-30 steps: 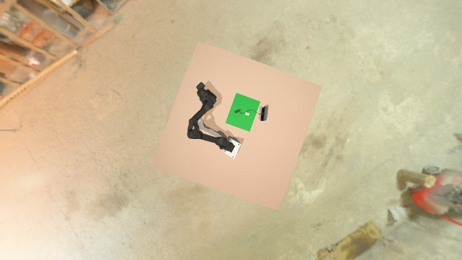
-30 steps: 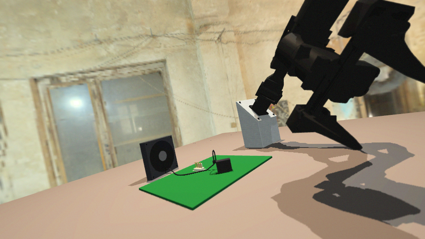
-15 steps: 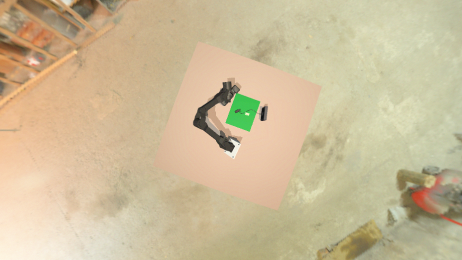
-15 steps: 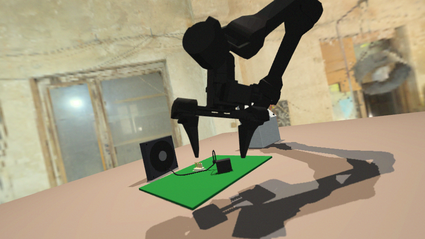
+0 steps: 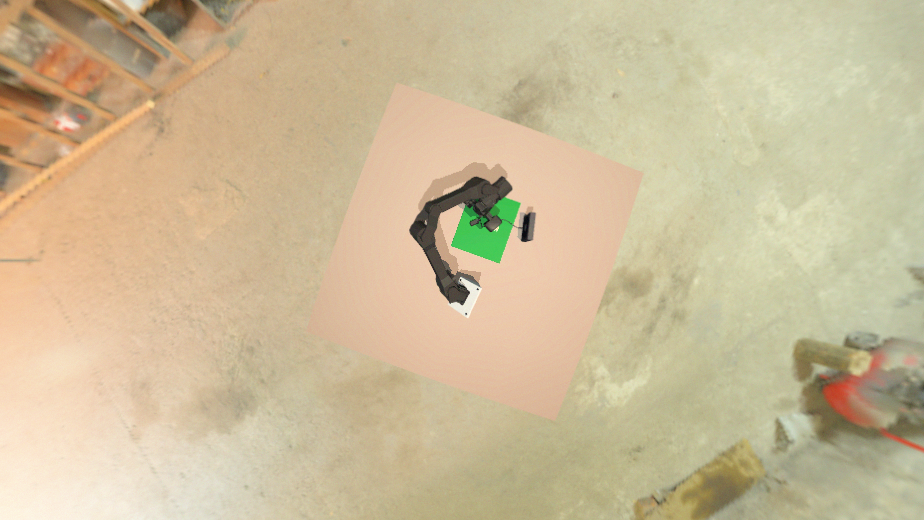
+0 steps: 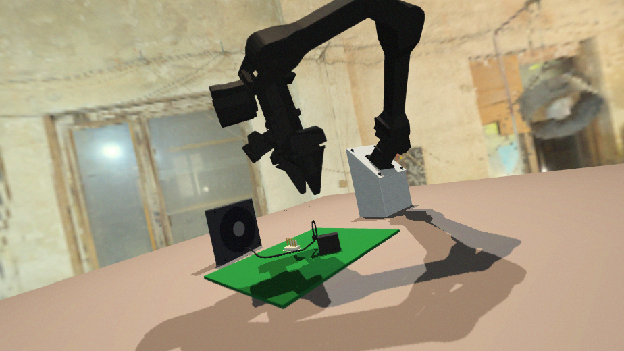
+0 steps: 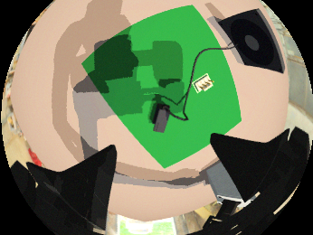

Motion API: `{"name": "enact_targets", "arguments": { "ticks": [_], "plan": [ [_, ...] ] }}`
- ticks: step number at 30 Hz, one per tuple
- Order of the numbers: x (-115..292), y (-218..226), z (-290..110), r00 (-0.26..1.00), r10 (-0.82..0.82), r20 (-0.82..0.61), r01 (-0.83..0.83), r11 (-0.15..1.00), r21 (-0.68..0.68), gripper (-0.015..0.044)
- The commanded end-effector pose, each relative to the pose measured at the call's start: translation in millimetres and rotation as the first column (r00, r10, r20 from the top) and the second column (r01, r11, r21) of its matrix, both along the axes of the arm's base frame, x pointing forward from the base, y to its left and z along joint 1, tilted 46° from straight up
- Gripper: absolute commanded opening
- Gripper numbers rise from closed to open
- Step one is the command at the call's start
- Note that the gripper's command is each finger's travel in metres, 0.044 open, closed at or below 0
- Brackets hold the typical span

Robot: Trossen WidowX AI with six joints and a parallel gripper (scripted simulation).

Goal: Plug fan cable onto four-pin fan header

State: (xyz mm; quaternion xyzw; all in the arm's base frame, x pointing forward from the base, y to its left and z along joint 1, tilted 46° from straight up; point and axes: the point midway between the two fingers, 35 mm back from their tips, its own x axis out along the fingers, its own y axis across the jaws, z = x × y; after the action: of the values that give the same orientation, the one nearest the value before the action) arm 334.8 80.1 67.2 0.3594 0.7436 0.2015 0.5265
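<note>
A green board (image 5: 481, 249) (image 6: 349, 244) (image 7: 204, 51) lies flat on the table. A small cream four-pin header (image 6: 291, 247) (image 7: 203, 83) stands on it. A black plug (image 6: 328, 243) (image 7: 160, 117) lies on the board beside the header, apart from it. A thin black cable (image 6: 270, 254) (image 7: 199, 60) runs from the plug to a black fan (image 5: 528, 226) (image 6: 233, 231) (image 7: 253, 40) standing upright at the board's edge. My gripper (image 6: 308, 188) (image 7: 165, 144) is open and empty. It hangs well above the board, over the plug, pointing down.
The arm's grey base block (image 5: 466, 298) (image 6: 379, 187) stands behind the board. The table (image 5: 549, 310) (image 6: 523, 283) spreads around the board. The arm's shadow falls across the board and table.
</note>
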Motion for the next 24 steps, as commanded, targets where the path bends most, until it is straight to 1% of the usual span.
{"name": "enact_targets", "arguments": {
  "ticks": [1,8,15,24],
  "plan": [
    [-10,-12,0,0.949,-0.138,-0.283,0.142,0.990,-0.004,0.0440],
    [-10,-10,-2,0.949,-0.138,-0.282,0.142,0.990,-0.004,0.0440],
    [-13,33,-43,0.949,-0.137,-0.283,0.142,0.990,-0.002,0.0440],
    [-13,38,-48,0.949,-0.137,-0.283,0.142,0.990,-0.002,0.0440]
  ]
}}
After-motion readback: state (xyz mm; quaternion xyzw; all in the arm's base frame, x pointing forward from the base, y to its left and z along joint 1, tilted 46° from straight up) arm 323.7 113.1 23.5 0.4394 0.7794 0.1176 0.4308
